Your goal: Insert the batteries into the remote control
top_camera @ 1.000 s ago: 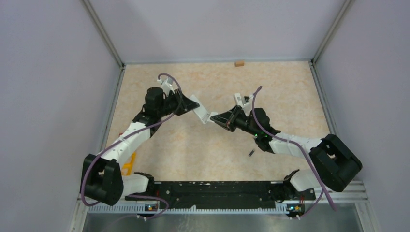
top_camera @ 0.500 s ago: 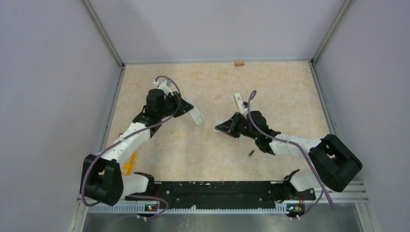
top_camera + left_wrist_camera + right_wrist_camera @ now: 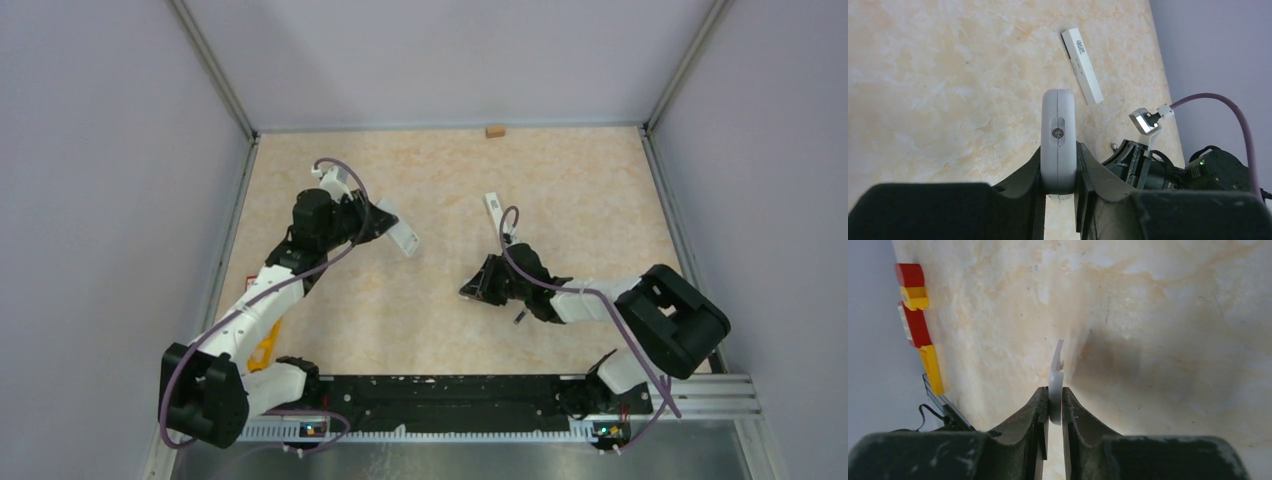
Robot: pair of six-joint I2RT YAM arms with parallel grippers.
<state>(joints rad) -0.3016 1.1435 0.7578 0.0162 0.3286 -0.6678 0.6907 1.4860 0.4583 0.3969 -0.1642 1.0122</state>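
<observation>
Closest to the arm bases, one tiny dark cylindrical battery [image 3: 519, 317] can be seen lying on the pale marbled bench [image 3: 600, 200], just beside the right arm [image 3: 580, 303]. Only that one is made out from above. The rest may be hidden under the arms, hard to say. A stack of red and yellow toy bricks [image 3: 918, 315] is sat at the near left edge.

A bit further out, the right pincer [image 3: 1054, 392] is letting go of a thin white plastic sliver with a hooked tip [image 3: 1056, 365], probably the battery cover, edge-on low over the bench. Past that, the left pincer [image 3: 1059, 150] is clenched on a chunky white rounded remote [image 3: 1058, 117], gripped by its sides, with a small screw [image 3: 1058, 132] set in a recess facing the camera. Further still, a slim white bar-shaped remote [image 3: 1082, 66] is laid flat, well apart from both. A small brown block [image 3: 494, 131] is right at the far wall.

Handling-wise, the battery should be expected to be light, rigid, smooth and keen to roll. It'd best be pinched across the middle of the barrel, not by the ends.

Writing: dark print is seen near one end of the slim remote, but it's too small to be read. No brand is spotted on the held one.
</observation>
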